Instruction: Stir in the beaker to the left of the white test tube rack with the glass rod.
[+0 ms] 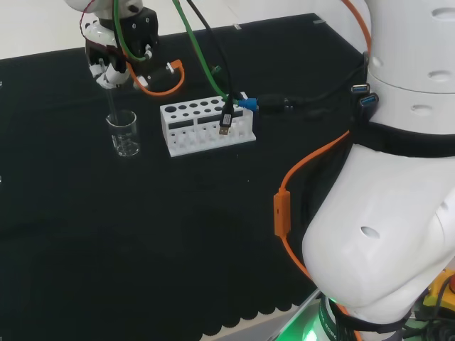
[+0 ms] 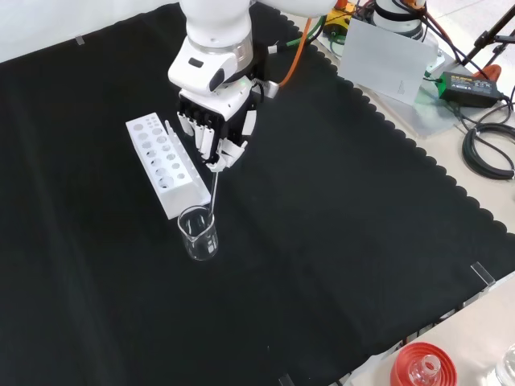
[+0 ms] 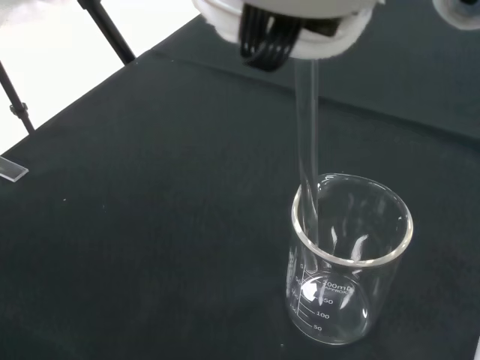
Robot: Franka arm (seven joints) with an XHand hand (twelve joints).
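One hand (image 2: 214, 129), upper left of the front view, grips a glass rod (image 2: 214, 191) dipping into the beaker (image 2: 199, 234) beside the rack (image 2: 160, 163).

a lab bench: black cloth (image 2: 338, 241), a glass beaker (image 2: 198, 233), a white test tube rack (image 2: 161, 165).

The arm reaches out over the bench, wrist turned down; the hand (image 2: 211, 133) hangs with fingers (image 2: 228, 153) curled toward six o'clock, pinched together.

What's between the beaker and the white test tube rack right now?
Just bare black cloth. In the head view a narrow gap separates the beaker from the rack; the glass rod is inside the beaker, not in that gap.
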